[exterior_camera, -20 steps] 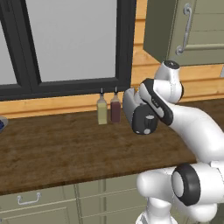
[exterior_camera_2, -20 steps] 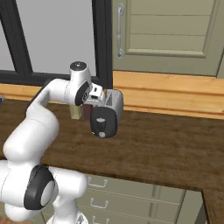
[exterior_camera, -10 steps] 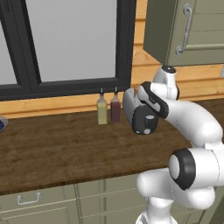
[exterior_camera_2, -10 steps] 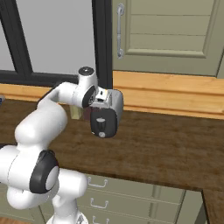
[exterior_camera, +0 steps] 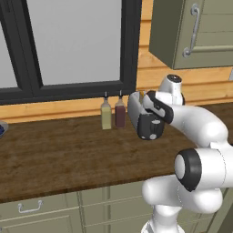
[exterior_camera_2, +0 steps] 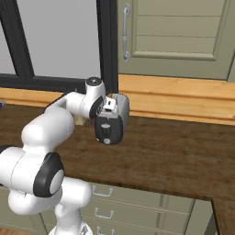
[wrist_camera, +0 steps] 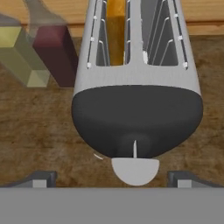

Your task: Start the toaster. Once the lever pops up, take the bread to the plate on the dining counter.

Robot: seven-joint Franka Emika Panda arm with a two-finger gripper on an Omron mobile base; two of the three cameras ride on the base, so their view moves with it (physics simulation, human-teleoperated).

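The toaster (wrist_camera: 136, 83) is a smooth, rounded silver box with two long slots on top, each lined with thin wire guides. Its near end is a glossy black panel, bulging like a dome, with a pale grey half-round lever (wrist_camera: 135, 170) below a narrow slit. In the left slot a golden-tan slice of bread (wrist_camera: 116, 30) stands upright, its top cut off by the picture's edge. The toaster stands on a dark, streaky wood-grain desk (exterior_camera: 59, 154), near the light wooden back wall. Just beside it are two square bottles, one olive-yellow (exterior_camera: 106, 114) and one dark red (exterior_camera: 120, 113), standing side by side. The hand (wrist_camera: 112, 178) hovers just before the black panel, its dark fingertips (wrist_camera: 40, 178) spread wide with the lever between them, holding nothing. In the base views the arm hides part of the toaster.
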